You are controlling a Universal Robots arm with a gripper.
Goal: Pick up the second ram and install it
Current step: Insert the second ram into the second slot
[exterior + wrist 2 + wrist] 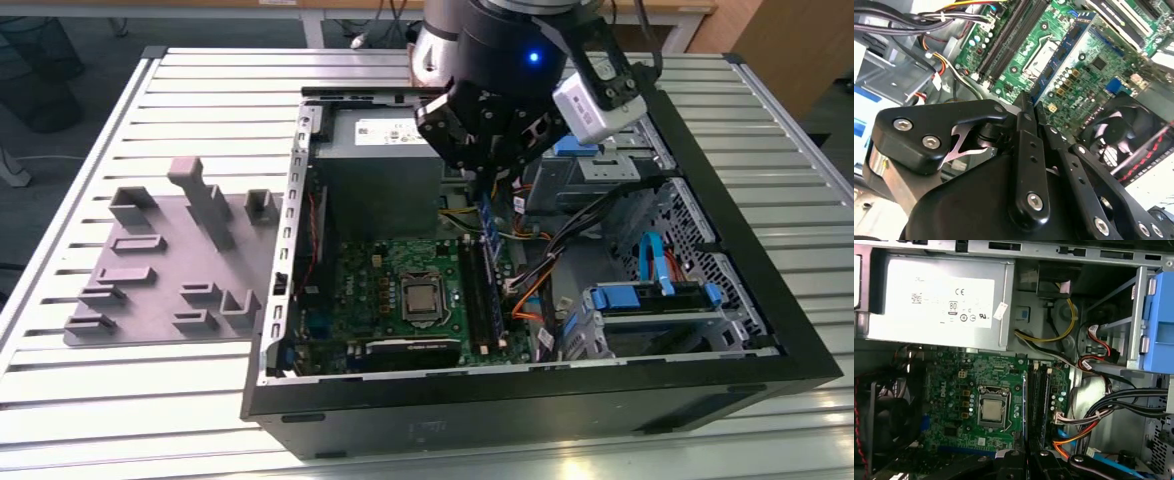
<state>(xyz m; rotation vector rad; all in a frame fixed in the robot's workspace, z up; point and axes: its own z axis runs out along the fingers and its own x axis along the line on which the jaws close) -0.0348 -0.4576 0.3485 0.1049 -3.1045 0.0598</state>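
Black robot gripper [482,180] pinches the long thin blue ram stick [1064,52] hanging just under it by the top edge; the stick looks light, stiff and easy to break.

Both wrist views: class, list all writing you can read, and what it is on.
Power supply label: marks and fine print, too small to read.
Motherboard printing: "DELL"; the rest too small to read.
The second ram, held in the shut pincer: no readable text.

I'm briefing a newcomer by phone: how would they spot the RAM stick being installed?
Find the open black computer case, then the gripper above it. The second ram is the thin blue board clamped in it, upright over the green motherboard, unlike the black slots lying flat.
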